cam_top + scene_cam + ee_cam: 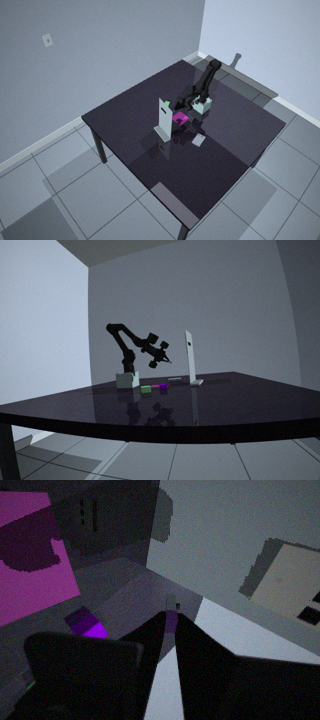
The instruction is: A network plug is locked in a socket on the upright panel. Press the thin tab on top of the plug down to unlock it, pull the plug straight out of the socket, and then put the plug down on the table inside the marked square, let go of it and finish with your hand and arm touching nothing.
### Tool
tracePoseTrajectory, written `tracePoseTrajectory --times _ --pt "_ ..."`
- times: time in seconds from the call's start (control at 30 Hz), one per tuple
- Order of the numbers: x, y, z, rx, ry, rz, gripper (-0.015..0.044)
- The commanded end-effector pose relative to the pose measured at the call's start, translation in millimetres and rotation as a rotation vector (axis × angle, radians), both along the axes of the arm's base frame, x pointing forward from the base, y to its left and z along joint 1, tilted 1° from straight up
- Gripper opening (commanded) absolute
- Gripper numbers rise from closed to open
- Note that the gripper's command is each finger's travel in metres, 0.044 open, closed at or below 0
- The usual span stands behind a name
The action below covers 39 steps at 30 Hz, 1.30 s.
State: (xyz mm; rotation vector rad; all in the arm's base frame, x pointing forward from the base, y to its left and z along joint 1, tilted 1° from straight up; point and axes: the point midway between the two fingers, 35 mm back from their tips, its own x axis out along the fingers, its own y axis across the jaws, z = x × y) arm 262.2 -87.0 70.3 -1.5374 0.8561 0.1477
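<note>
The gripper [174,110] [168,360] [171,616] is shut on the plug [170,362] [171,623], a small purple piece with a grey front end. The plug is out of the socket and held in the air, tilted forward and down, on the arm's side of the upright panel [165,121] [190,361] [210,530] and apart from it. The socket openings [309,615] are empty on a beige plate at the right of the wrist view. The magenta marked square [180,116] [155,386] [25,592] lies on the table below, partly in shadow. The plug's tab is too small to make out.
A purple block [163,387] [95,630] stands near the square. A green block [167,103] [145,389] stands on the table, partly behind the panel in the top view. A flat white slab [198,140] [174,379] lies on the square's other side. The arm's pale base [202,106] [127,380] stands behind.
</note>
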Motion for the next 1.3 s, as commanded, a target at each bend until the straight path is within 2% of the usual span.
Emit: tracePoseTrajectory --times 0.0,0.43,1.27 --pt "-18 0 -21 0.072 0.082 0.006 0.0000" --pt "-61 8 -62 0.292 0.259 -0.002 0.0000" --pt "-59 7 -73 0.294 0.261 -0.003 0.0000"
